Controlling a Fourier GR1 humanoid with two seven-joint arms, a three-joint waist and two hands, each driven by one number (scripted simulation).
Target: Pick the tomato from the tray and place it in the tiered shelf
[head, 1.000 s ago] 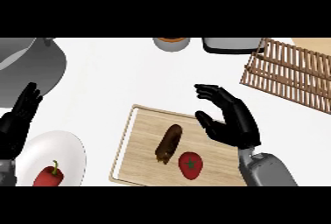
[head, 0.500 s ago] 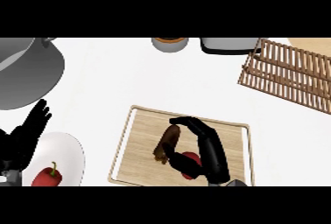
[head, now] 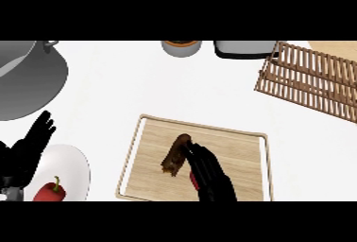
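Observation:
The tomato (head: 192, 178) lies on the wooden tray (head: 241, 153), and only a red sliver of it shows at the edge of my right hand (head: 210, 182). That hand comes in from the lower edge and covers the tomato, its fingers stretched out past it. A brown, elongated vegetable (head: 175, 154) lies just left of the fingers, touching or nearly touching them. The tiered shelf (head: 314, 80), made of wooden slats, stands at the upper right, well away from the hand. My left hand (head: 28, 149) rests open at the left edge, fingers up.
A white plate (head: 73, 163) with a red pepper (head: 49, 191) sits at the lower left, under my left hand. A large grey pot (head: 24, 78) fills the upper left. A small cup (head: 182, 47) and a grey appliance (head: 244, 48) stand along the far edge.
My right hand has sunk lower over the tomato and stretched its fingers out past it, so that far less red shows. The view has tilted a little. My left hand has stayed at the left edge.

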